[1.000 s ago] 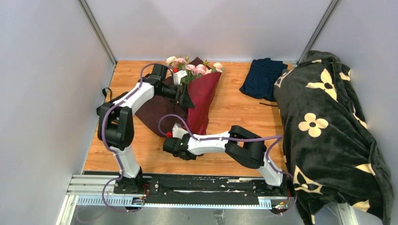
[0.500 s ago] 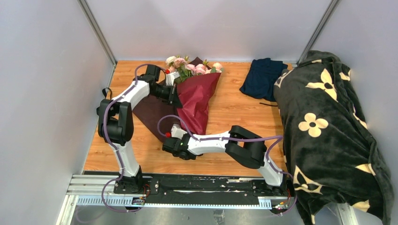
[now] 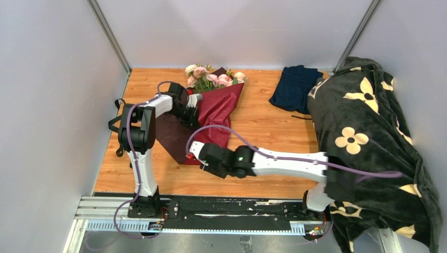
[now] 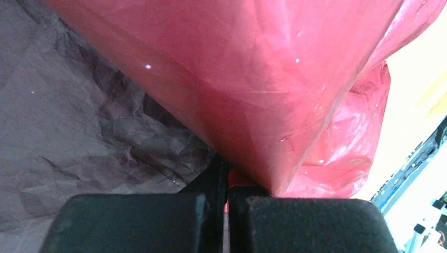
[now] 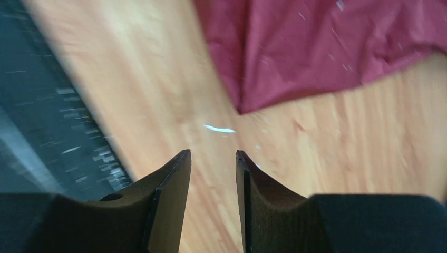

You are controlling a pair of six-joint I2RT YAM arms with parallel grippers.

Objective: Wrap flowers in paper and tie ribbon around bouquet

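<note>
flowers point(image 3: 212, 74): pink and cream blooms at the far middle of the surface point(image 3: 263, 132), heads showing at the 12 o'clock end of the paper; stems hidden inside the wrap.

paper point(image 3: 219, 108): burgundy sheet folded over the stems. The darker reverse lies flat toward 8 o'clock and the near tip points to 6 o'clock.

left claw point(image 3: 193, 109): over the middle of the paper, at the red flap's left edge, closed and pinching a fold of the red sheet (its wrist view is nearly all paper point(image 4: 253, 79), so the pinch is barely seen).

right claw point(image 5: 213, 158): beside the paper's near tip, fingers parted over bare wood, holding nothing; this view is blurred.

navy cloth point(image 3: 295, 87): at 2 o'clock from the paper, well apart.

blanket point(image 3: 369, 142): dark with cream flower shapes, at 3 o'clock, cut off by the frame edge.
</note>
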